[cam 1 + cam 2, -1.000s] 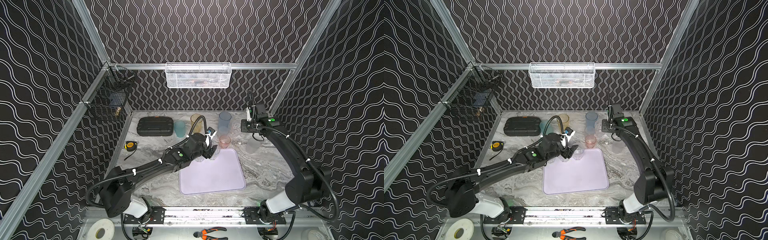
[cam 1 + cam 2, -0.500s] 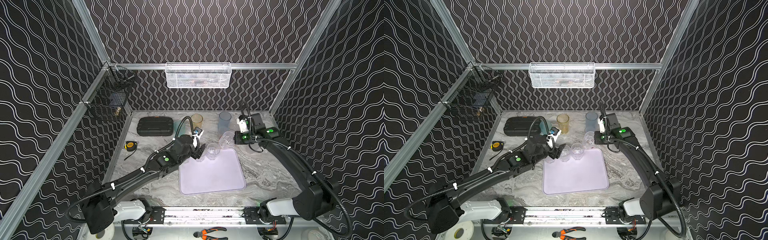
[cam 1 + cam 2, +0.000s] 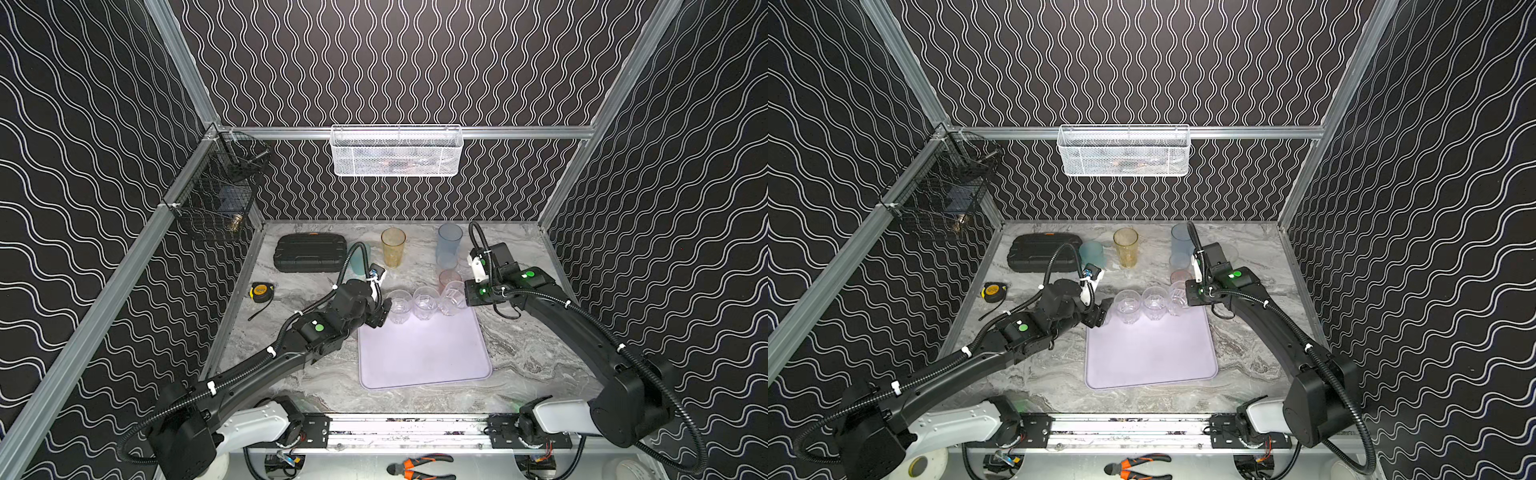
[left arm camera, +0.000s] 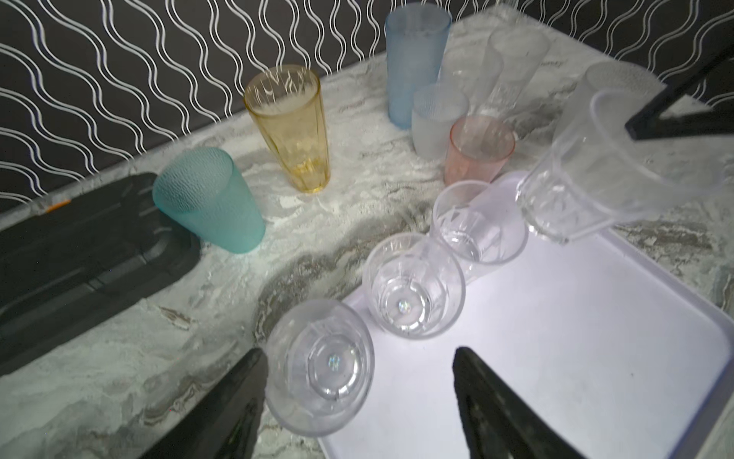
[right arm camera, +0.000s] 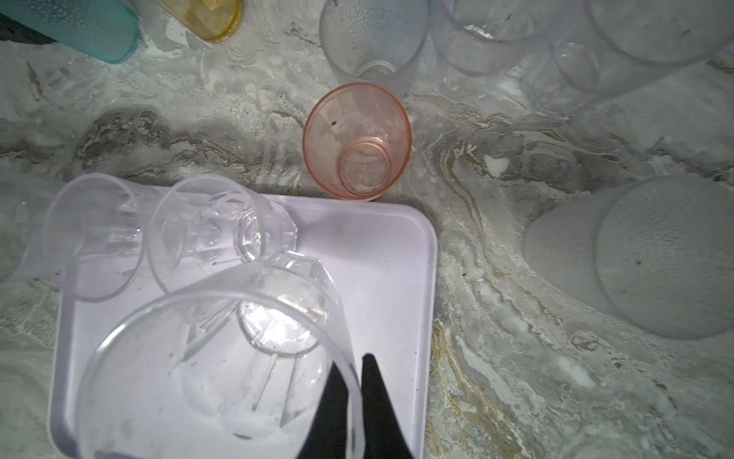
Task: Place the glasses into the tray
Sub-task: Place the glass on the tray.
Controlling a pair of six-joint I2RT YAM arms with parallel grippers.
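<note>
one clear glass (image 5: 206,357), rim pinched in the right claw (image 5: 352,363), hangs over the tray (image 5: 377,258) corner while the left claw (image 4: 357,353) gapes.

The tray (image 3: 424,357) is pale lilac; the tabletop (image 3: 519,353) is marbled grey and white. The walls (image 3: 395,62) are black with white wavy lines. An amber glass (image 3: 393,247), blue glass (image 3: 449,245), teal glass (image 4: 208,198), pink glass (image 5: 357,139) and clear glass (image 5: 198,357) show.

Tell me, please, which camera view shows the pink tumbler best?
The right wrist view: the pink tumbler stands whole and close, seen down its mouth. In the left wrist view its foot sits behind a clear tumbler. In both top views it is small.
</note>
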